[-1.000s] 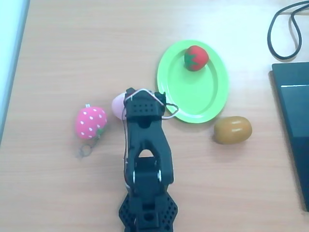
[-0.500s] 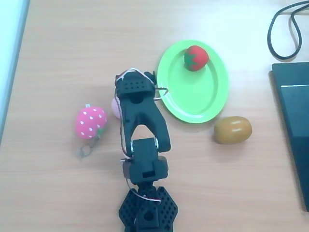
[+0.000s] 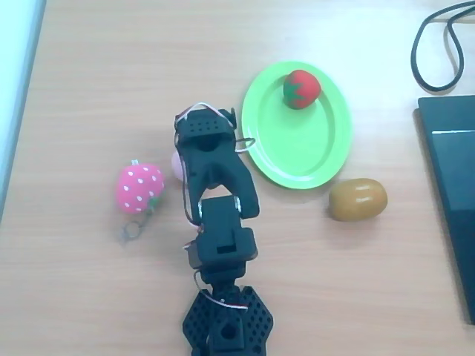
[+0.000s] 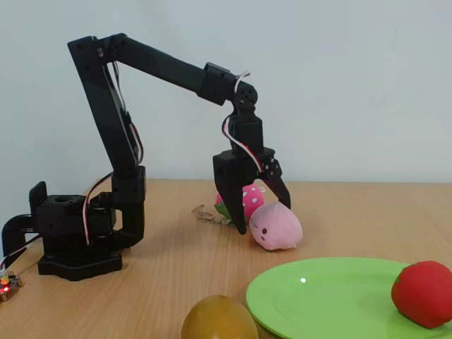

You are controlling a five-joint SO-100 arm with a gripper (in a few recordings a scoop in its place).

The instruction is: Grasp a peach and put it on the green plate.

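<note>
You have the wooden counter [image 3: 111,81] under everything, with the black arm [image 4: 134,63] rising from its base at the left of the fixed view and reaching over to the middle. At the right edge of the overhead view lies a dark flat slab [image 3: 453,193], with a black cable [image 3: 438,37] looped above it. The green plate [image 3: 297,159] sits just right of the arm's head in the overhead view, and a red strawberry [image 3: 301,88] already rests on its far end. A brown oval fruit [image 3: 358,199] lies on the counter just beside the plate's lower right rim. To the left, a bright pink dotted strawberry [image 3: 138,187] lies with its keyring [image 3: 128,234] trailing toward you.

Your jaws [image 4: 263,212] hang low over the counter and stand spread apart, one finger on each side of the peach's near end; whether either finger touches it, you cannot tell from here. The peach [image 4: 275,226] rests on the counter in the fixed view, in front of the pink strawberry and short of the plate. From above, a sliver of the peach [image 3: 177,165] shows at the left of the arm's head, between the dotted strawberry and the plate.
</note>
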